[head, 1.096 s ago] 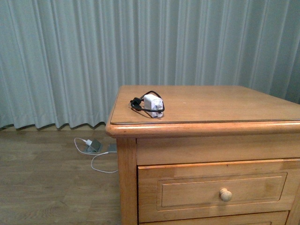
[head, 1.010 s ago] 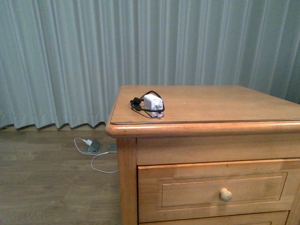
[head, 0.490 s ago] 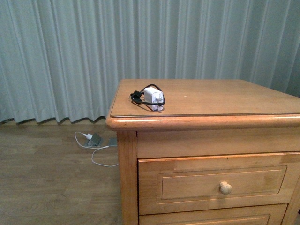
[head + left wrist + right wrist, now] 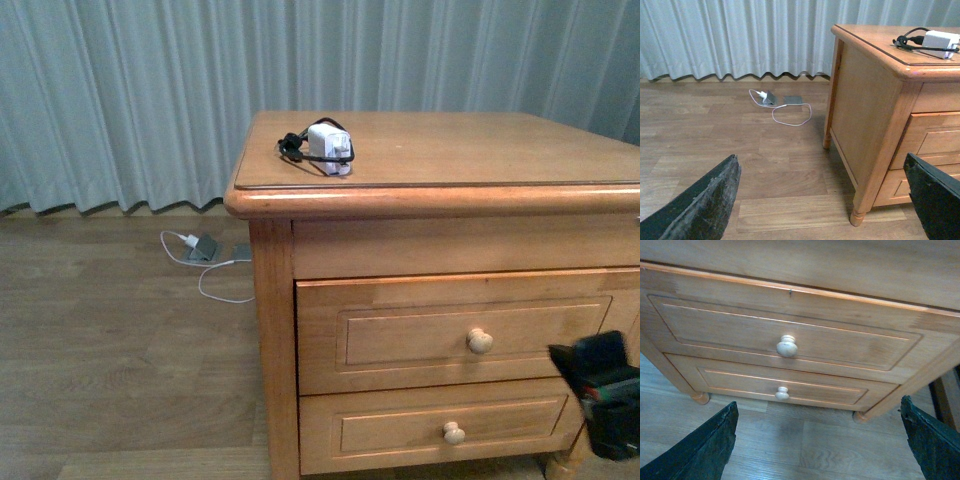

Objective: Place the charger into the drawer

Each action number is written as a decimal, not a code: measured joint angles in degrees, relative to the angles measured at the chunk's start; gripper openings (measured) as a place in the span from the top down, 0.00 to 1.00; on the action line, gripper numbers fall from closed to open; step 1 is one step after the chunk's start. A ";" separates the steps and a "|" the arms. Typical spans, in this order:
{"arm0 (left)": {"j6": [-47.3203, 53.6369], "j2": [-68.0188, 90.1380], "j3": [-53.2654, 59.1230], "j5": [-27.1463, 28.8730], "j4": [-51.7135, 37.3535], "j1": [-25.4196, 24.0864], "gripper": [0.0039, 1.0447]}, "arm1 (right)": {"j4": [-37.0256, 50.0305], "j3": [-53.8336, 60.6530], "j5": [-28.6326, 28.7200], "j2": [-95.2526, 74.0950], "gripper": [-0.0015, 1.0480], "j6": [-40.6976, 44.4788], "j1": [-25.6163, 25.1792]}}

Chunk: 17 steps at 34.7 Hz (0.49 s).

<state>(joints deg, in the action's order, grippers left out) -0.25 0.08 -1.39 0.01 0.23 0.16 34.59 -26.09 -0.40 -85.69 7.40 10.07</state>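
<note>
Small white charger (image 4: 328, 147) wound in thin black cable, resting on top of a honey-coloured wooden cabinet (image 4: 270, 330), toward its left edge. Upper drawer (image 4: 400, 335) fully shut, round wooden knob (image 4: 480, 341) untouched; similar lower drawer (image 4: 400, 430) beneath. Right gripper (image 4: 818, 405) low in front of the drawers, jaws spread wide, holding nothing. Left gripper (image 4: 820, 162) off to the cabinet's left above wood floor (image 4: 700, 130), jaws likewise wide apart and empty. White plug with white cable (image 4: 190, 241) on the floor near a grey-green curtain (image 4: 120, 100).

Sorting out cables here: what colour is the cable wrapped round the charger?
Black; the charger itself is white. Left wrist view shows it best.
</note>
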 joint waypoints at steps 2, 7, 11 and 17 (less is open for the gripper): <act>0.00 0.00 0.00 0.00 0.00 0.00 0.06 | 2.05 -3.87 -1.07 -7.48 0.09 -0.02 1.57; 0.00 0.00 0.00 0.00 0.00 0.00 0.06 | 5.75 -12.17 -2.29 -21.79 0.09 -0.44 3.87; 0.00 0.00 0.00 0.00 0.00 0.00 0.06 | 7.39 -17.64 -3.37 -29.24 0.09 -1.40 4.11; 0.00 0.00 0.00 0.00 0.00 0.00 0.06 | 7.43 -23.63 -4.52 -35.08 0.09 -2.80 3.63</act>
<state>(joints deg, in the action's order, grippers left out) -0.25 0.08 -1.39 0.01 0.23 0.16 42.02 -49.71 -4.93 -120.77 4.60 13.69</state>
